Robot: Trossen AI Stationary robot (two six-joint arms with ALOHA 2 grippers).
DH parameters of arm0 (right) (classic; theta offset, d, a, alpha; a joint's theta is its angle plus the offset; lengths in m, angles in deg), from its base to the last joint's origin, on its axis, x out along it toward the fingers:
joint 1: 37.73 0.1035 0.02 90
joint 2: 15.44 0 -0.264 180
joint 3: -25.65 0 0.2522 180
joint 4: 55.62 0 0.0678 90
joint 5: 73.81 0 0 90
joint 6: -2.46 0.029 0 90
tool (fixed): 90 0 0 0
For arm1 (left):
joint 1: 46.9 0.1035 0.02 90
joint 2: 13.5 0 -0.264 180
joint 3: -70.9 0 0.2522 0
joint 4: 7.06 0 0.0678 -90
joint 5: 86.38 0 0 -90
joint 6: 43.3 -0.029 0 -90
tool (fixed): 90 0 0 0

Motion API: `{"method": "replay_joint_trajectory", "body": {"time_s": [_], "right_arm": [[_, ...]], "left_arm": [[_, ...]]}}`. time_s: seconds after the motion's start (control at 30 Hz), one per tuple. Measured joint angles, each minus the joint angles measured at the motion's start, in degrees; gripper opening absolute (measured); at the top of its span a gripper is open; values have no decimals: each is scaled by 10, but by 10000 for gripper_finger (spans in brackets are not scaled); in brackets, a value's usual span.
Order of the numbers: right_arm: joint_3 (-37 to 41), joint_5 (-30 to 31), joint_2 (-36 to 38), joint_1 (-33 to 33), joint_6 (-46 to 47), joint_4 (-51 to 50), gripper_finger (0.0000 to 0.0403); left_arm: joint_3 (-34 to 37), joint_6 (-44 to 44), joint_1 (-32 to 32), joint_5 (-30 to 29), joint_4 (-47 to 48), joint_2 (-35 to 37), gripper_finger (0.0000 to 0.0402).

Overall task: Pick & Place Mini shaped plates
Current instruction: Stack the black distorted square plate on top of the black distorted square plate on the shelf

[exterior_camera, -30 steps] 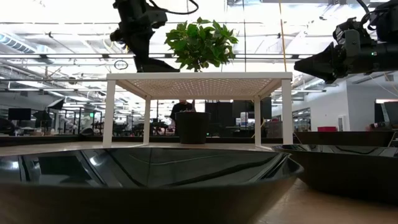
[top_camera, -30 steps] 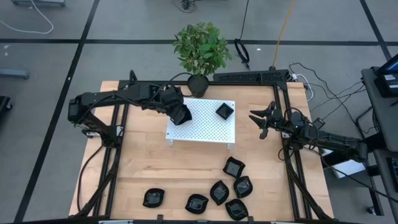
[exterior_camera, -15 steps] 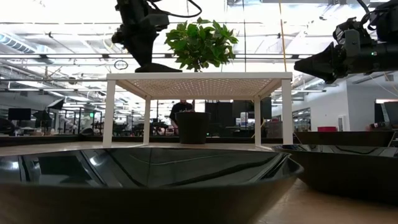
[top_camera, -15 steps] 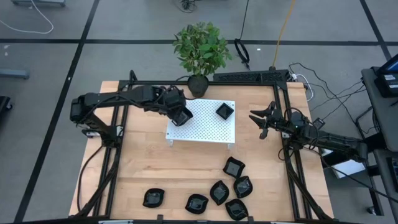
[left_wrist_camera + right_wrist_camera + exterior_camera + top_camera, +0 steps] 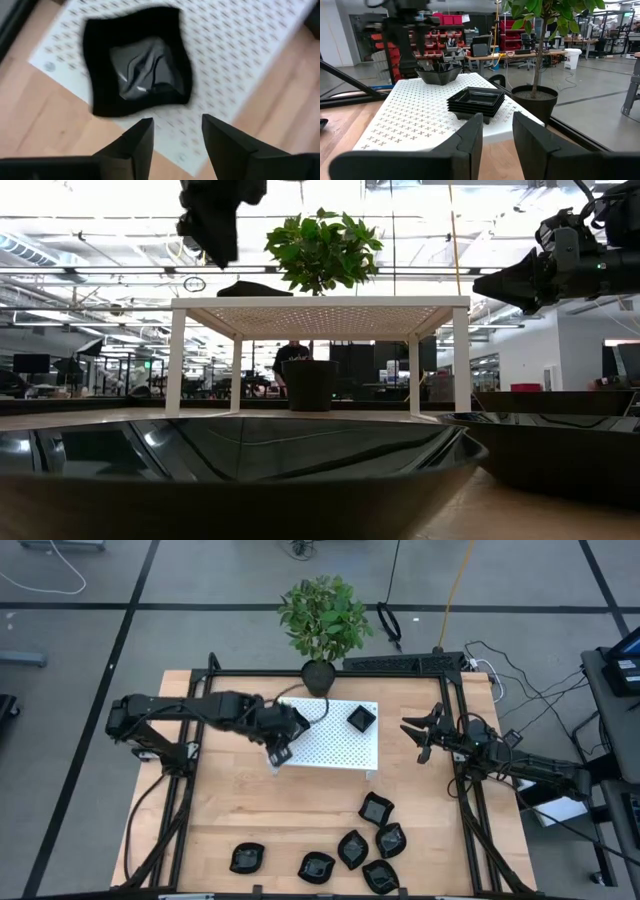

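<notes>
Our left tool [image 5: 177,121] hung just above the near-left corner of the white perforated rectangular platform [image 5: 335,745], its two dark fingers spread with nothing between them. Just beyond its fingertips a glossy black wavy-edged square mini plate [image 5: 137,67] sat flat on the platform and apart from the fingers. We judged this plate delivered, with the fingers parted to let it rest on its own. Farther across the platform from that tool stood a neat stack of black square mini plates [image 5: 361,719]. The stack lay directly ahead of our right tool [image 5: 425,735], which waited off the platform's far side, raised, with its fingers likewise apart and holding nothing. We took it that the square shapes were being gathered on the raised platform while the right arm kept out of the way. Six more loose black mini plates [image 5: 375,840], leaf-shaped and rounded, lay scattered on the pale wooden worktop [image 5: 230,800], well away from both tools toward its front edge, so much of the job remained. The worktop was smooth light wood framed by black rails. Behind the platform, past both tools, stood a leafy green plant in a dark pot [image 5: 325,620]. Beyond that the room was a wide workshop with grey flooring, bright ceiling lights, desks, and shelving holding red bins [image 5: 445,20].
</notes>
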Motion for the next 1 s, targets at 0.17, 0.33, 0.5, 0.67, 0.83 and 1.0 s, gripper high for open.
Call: {"method": "replay_joint_trajectory", "body": {"time_s": [0.17,0.33,0.5,0.67,0.83,1.0], "right_arm": [[0,0,0,0,0,0,94],[0,0,0,0,0,-1,95],[0,0,-2,0,0,-1,95],[0,0,-4,0,0,0,95],[0,0,-4,0,0,0,95],[0,0,-4,0,0,0,94]], "left_arm": [[0,22,-60,-70,5,16,151],[0,34,-112,-168,-12,55,143],[39,-23,-171,-229,-116,106,141],[196,-127,-202,-198,-361,171,132],[357,-145,-195,-164,-539,222,121],[437,-196,-188,-172,-653,271,111]]}}
